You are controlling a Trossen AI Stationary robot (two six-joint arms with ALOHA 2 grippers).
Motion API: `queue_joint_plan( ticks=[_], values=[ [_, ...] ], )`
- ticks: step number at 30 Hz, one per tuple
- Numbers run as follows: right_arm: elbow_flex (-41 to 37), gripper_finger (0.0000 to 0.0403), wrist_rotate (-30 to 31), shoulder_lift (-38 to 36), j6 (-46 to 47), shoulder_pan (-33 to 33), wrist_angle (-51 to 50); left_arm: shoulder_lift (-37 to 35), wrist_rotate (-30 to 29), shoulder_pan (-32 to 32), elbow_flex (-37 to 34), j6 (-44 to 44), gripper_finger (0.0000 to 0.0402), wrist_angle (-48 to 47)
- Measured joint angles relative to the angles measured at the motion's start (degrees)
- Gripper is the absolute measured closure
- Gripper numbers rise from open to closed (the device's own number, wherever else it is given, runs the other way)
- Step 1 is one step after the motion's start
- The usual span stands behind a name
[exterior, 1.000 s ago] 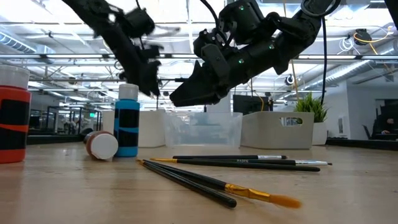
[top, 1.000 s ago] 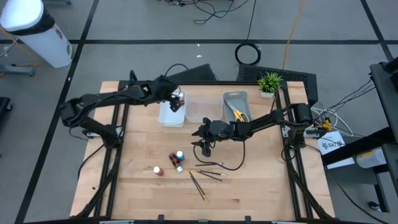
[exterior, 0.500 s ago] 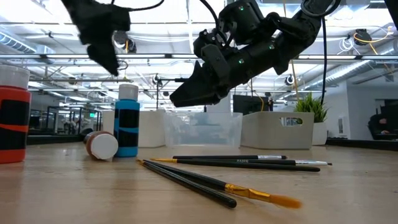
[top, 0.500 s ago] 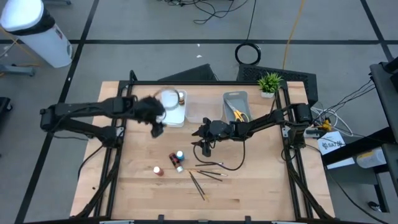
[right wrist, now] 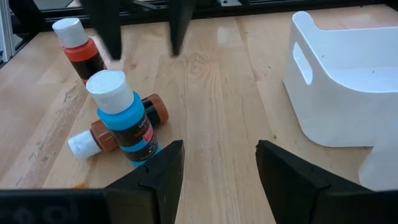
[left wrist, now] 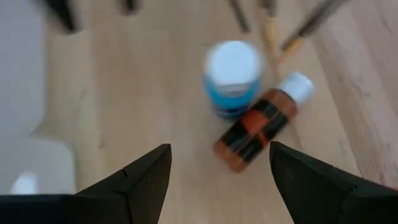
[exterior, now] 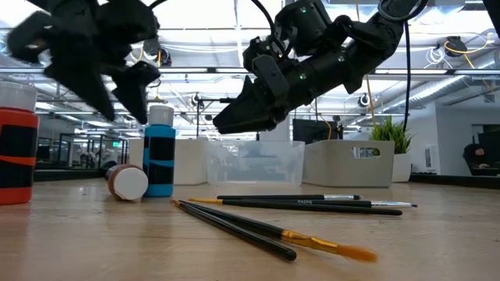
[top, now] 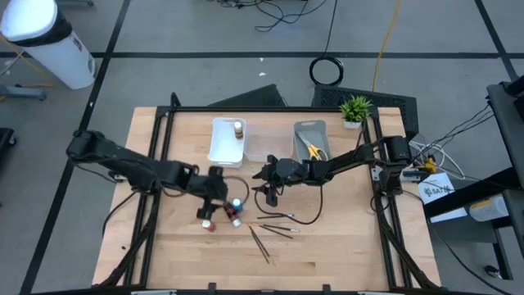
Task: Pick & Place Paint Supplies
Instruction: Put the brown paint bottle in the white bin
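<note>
Left gripper [top: 206, 211], fingers spread, hangs beside the upright blue bottle [top: 237, 204] and the toppled brown bottle [top: 233, 217], with an orange bottle [top: 209, 224] close by. Brushes [top: 274, 230] lie right of these. Right gripper [top: 268, 195], fingers apart, hovers mid-table.

blue bottle [right wrist: 126, 121], white cap, possibly reddish-brown bottle [right wrist: 121, 127]

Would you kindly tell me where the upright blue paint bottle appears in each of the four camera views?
High view: blue paint bottle at table centre, just right of the left gripper.
Low view: standing left of centre.
Left wrist view: upper middle, seen cap-on.
Right wrist view: lower left.
Shared landmark: the reddish-brown bottle lying against it.
</note>
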Motion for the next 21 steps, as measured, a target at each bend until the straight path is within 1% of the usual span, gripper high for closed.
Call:
queue_joint_plan(
  ticks=[3, 8, 15, 18, 21],
  values=[
    [0.0, 0.0213, 0.0, 0.0, 0.0, 0.0, 0.0, 3.8, -0.1, -1.5, -0.1, 2.6, 0.0119, 2.3],
    [0.0, 0.0217, 0.0, 0.0, 0.0, 0.0, -0.1, 9.0, 0.1, -2.5, -0.1, 1.8, 0.0119, 4.6],
    [0.0, 0.0216, 0.0, 0.0, 0.0, 0.0, 0.0, 13.7, 0.4, -2.6, -0.1, 1.2, 0.0119, 6.0],
    [0.0, 0.0217, 0.0, 0.0, 0.0, 0.0, 0.0, 15.7, 0.5, -2.6, -0.1, 0.0, 0.0119, 6.6],
    [0.0, 0.0219, 0.0, 0.0, 0.0, 0.0, -0.1, 17.5, 1.1, -2.5, 0.0, -3.1, 0.0119, 7.9]
  ],
)
